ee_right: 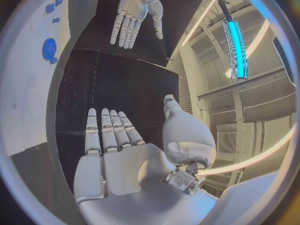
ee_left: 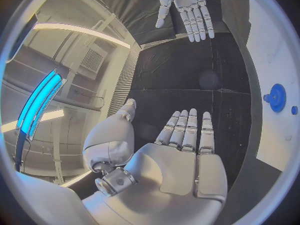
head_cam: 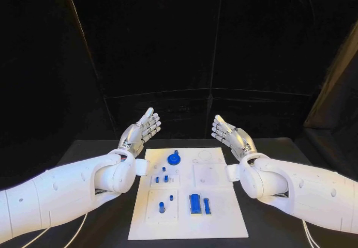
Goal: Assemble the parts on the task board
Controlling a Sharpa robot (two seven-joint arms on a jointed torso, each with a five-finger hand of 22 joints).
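Observation:
The white task board (head_cam: 216, 217) lies in the middle of the black table. On it are a round blue gear-like part (head_cam: 175, 159) near the far edge, small blue pegs (head_cam: 163, 169) below it, and a taller blue block (head_cam: 195, 203) toward the near end. My left hand (head_cam: 141, 132) is raised flat with straight, spread fingers, above the board's far left corner, holding nothing. My right hand (head_cam: 231, 135) mirrors it at the far right corner, also empty. In the left wrist view, my left hand (ee_left: 181, 150) faces the right hand (ee_left: 187, 7), with the blue gear (ee_left: 275, 95) on the board's edge.
The black table (head_cam: 97, 150) extends around the board on both sides. Black curtains (head_cam: 187, 62) close off the back. In the right wrist view the blue gear (ee_right: 50, 49) and small blue parts (ee_right: 52, 6) lie on the board (ee_right: 31, 85).

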